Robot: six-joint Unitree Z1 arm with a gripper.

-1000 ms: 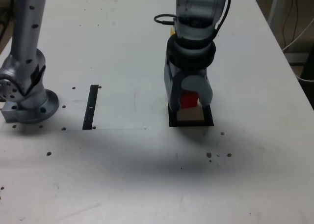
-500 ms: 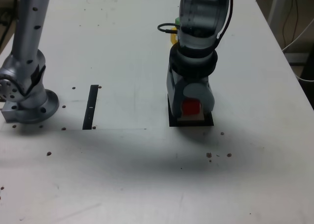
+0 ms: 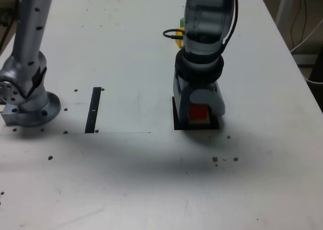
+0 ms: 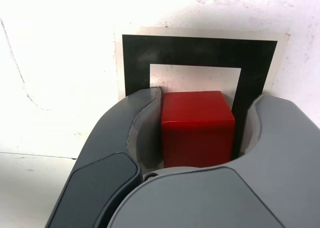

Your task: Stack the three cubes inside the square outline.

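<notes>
Exterior view, left to right. The arm's base (image 3: 30, 106) is sitting at the left edge of the white table (image 3: 126, 179), with a grey column rising from it out of the top of the picture. Just to its right a straight black strip (image 3: 94, 109) is lying flat on the table, well apart from everything else. Small dark specks are lying scattered over the near half of the table. Right of centre, the arm is reaching down from the top of the picture, and its gripper (image 3: 199, 109) is pointing down over the square outline (image 3: 176, 120), whose black border is showing at the left and along the near edge. The red cube (image 3: 198, 112) is sitting between the jaws, inside the square. Behind the arm, at its left side, a sliver of the yellow cube (image 3: 180, 32) and, just above it, a sliver of the green cube (image 3: 181, 22) are peeking out; most of both is hidden, and whether they touch cannot be told. A black cable is looping out beside them.

Wrist view. The red cube (image 4: 197, 128) is resting on the pale centre of the square outline (image 4: 200, 50), with the black frame surrounding it. The gripper (image 4: 197, 130) is standing partly open: the jaws are flanking the cube on both sides, one close against its face and the other showing a narrow gap, so the cube is sitting on the square rather than being gripped.
</notes>
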